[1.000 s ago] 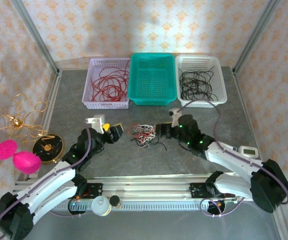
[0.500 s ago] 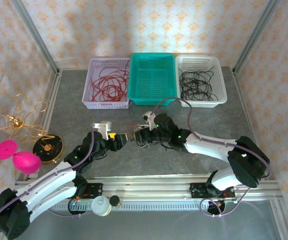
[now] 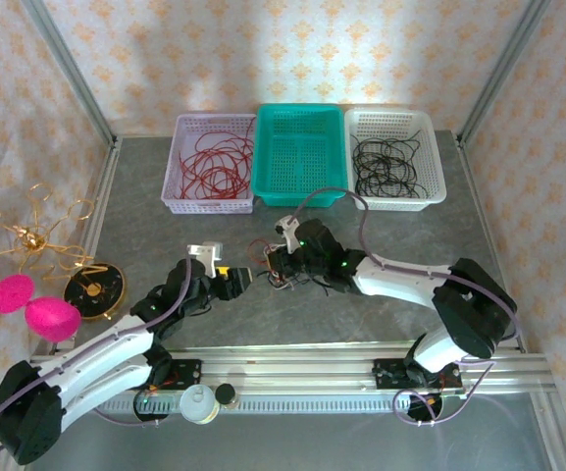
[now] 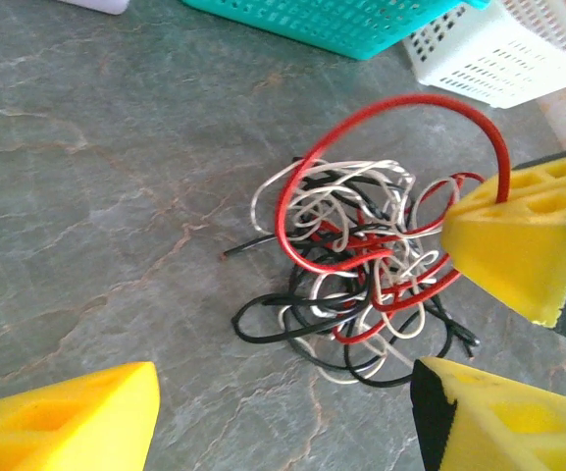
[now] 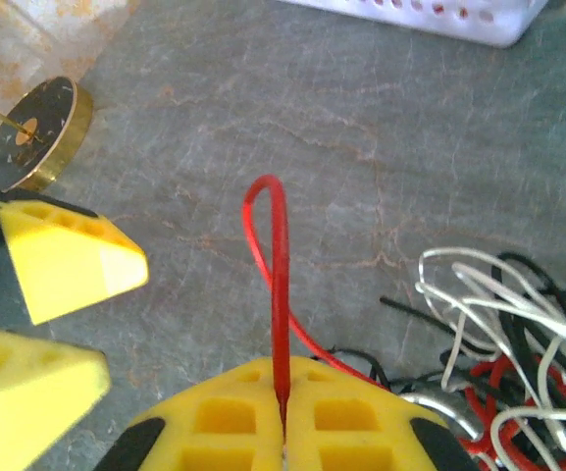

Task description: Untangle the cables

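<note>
A staged robot lab cell: wallpaper-printed panels (image 3: 312,49) in metal framing (image 3: 67,69) enclose a grey table (image 3: 498,235), with an aluminium rail (image 3: 292,368) along its near edge.

The grey marbled counter (image 3: 135,206) is carrying a lilac basket (image 3: 209,204), a teal basket (image 3: 302,194) and a white basket (image 3: 400,202) along its far edge. The cables (image 4: 356,294) are lying clumped mid-counter, and a gold disc (image 3: 96,289) is sitting at the left edge.

we see the cables (image 4: 361,285) as a small loose clump of thin red, cream-white and black wires, tangled together on the grey tabletop (image 4: 86,147). one red strand (image 4: 400,98) arches up out of it in a tall loop.
</note>
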`<state>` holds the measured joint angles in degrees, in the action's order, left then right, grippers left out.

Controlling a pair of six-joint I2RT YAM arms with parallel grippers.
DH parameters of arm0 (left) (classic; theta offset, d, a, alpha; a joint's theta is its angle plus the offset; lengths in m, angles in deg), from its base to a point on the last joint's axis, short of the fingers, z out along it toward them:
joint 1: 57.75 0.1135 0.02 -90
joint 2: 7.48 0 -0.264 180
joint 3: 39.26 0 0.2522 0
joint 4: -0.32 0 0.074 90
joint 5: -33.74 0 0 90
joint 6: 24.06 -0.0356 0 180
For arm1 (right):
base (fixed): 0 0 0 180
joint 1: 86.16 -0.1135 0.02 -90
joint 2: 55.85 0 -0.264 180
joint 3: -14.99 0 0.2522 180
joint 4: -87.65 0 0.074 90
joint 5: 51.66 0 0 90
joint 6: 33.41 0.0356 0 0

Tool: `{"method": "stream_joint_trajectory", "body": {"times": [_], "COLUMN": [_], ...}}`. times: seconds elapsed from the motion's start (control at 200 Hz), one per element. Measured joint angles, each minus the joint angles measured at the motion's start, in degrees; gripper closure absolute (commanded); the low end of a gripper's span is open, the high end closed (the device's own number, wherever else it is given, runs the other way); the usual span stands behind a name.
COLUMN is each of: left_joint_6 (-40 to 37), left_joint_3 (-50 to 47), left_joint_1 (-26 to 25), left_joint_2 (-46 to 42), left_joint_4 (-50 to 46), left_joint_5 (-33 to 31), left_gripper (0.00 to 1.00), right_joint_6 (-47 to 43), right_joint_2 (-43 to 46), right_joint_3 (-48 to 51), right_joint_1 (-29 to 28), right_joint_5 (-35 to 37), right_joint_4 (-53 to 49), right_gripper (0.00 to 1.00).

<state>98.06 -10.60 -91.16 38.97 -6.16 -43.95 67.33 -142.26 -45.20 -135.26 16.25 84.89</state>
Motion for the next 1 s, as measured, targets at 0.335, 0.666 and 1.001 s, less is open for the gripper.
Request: {"method": "stream_joint_trajectory", "body": {"times": [0.335, 0.666, 1.001], "left_joint_6": [2.8, 2.8, -1.8], "left_joint_3": [-2.2, -1.5, 0.8], "left_joint_1": [0.0, -1.2, -2.5], "left_joint_2": [8.8, 14.3, 16.7], "left_joint_4": [20.4, 31.6, 33.2], "left_joint_5": [5.7, 7.9, 5.6], "left_gripper": [0.36, 0.41, 0.6], "right_joint_6": [-0.1, -0.1, -1.2], "right_joint_2": [9.0, 13.3, 13.5], "right_joint_3": [-0.7, -0.7, -2.1], "right_joint_1": [0.0, -0.2, -0.4], "right_joint_5": [1.5, 1.4, 0.3], "right_joint_4": [-2.9, -6.2, -11.5], "right_gripper": [1.0, 1.0, 1.0]}}
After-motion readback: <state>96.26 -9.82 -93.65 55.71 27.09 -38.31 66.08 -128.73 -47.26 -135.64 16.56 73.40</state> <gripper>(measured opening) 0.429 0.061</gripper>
